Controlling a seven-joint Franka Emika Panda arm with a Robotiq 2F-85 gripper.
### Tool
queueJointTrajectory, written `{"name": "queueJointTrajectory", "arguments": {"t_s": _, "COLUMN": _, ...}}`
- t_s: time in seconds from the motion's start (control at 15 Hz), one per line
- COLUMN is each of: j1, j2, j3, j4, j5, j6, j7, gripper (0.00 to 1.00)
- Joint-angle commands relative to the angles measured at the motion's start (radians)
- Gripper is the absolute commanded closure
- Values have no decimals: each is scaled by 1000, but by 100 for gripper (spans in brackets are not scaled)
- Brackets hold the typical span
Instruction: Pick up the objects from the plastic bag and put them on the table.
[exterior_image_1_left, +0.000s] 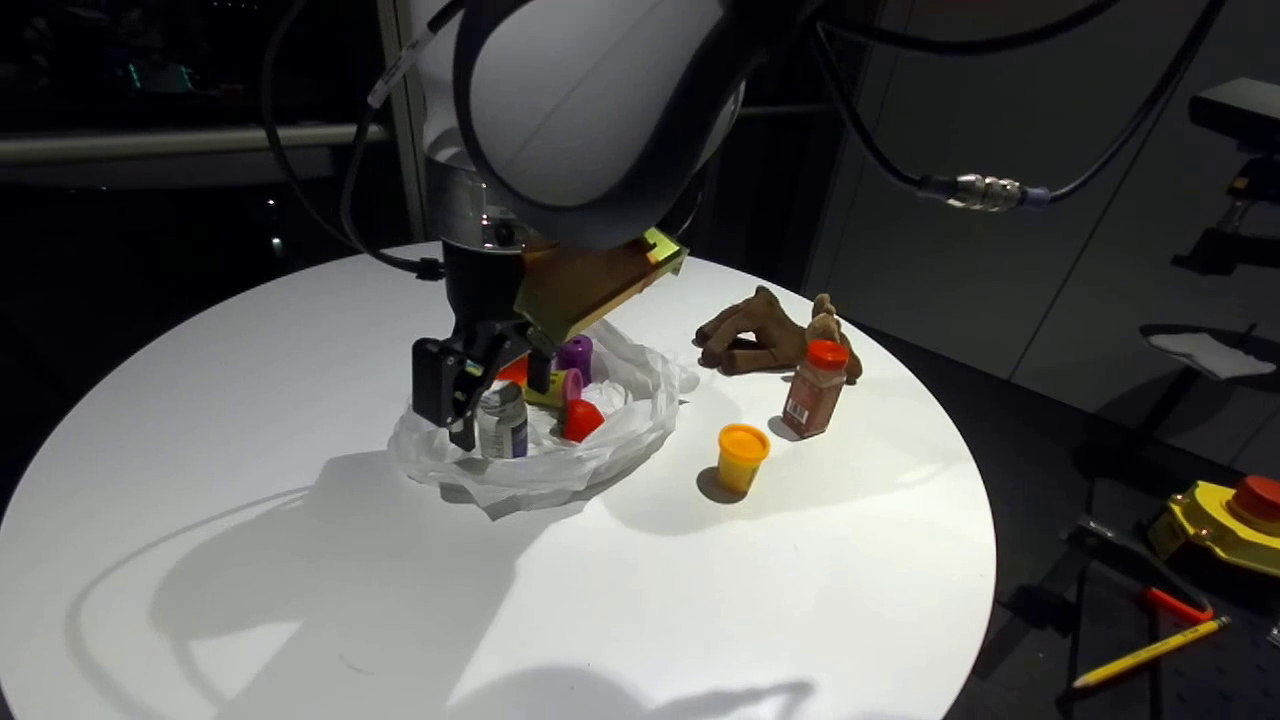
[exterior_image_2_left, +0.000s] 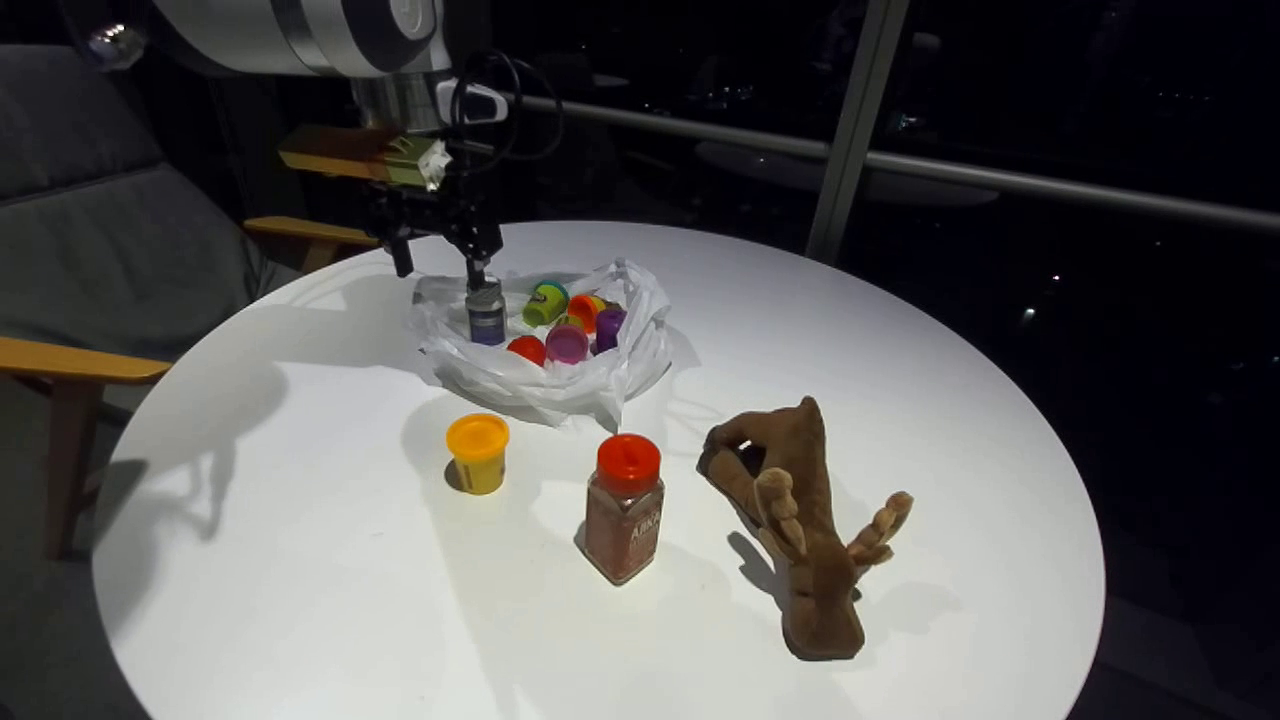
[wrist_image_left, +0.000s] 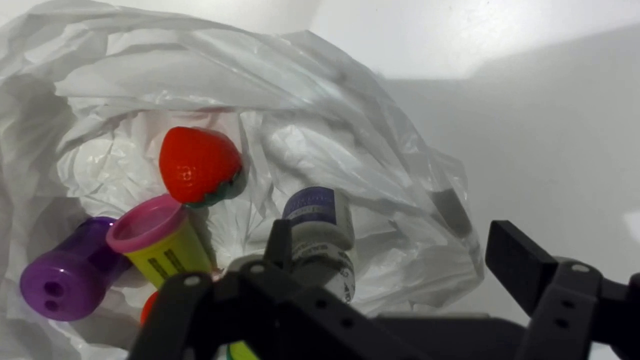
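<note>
Hovering over the edge of the bag (wrist_image_left: 300, 85), holding the gripper (wrist_image_left: 392, 245) wide, pointing one finger (wrist_image_left: 278, 245) down near the jar (exterior_image_2_left: 487, 325) inside, well apart from the plush (exterior_image_2_left: 805, 470).

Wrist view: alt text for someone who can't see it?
Open gripper above the edge of a crumpled plastic bag on a white table, partly hiding a jar. Also in the bag: a red strawberry, a pink-topped yellow tub and a purple toy.

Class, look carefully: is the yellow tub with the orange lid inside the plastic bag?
No, the yellow tub stands upright on the table, clear of the plastic bag.
</note>
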Motion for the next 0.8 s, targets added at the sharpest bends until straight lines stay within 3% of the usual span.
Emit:
{"name": "queueJointTrajectory", "arguments": {"t_s": 0.0, "j1": 37, "j2": 21, "j3": -44, "j4": 15, "j5": -34, "j6": 47, "j7": 57, "gripper": 0}}
{"name": "queueJointTrajectory", "arguments": {"t_s": 0.4, "j1": 76, "j2": 20, "j3": -123, "j4": 21, "j5": -99, "j6": 84, "j7": 145, "gripper": 0}}
{"name": "queueJointTrajectory", "arguments": {"t_s": 0.73, "j1": 38, "j2": 49, "j3": -91, "j4": 66, "j5": -49, "j6": 64, "j7": 116, "gripper": 0}}
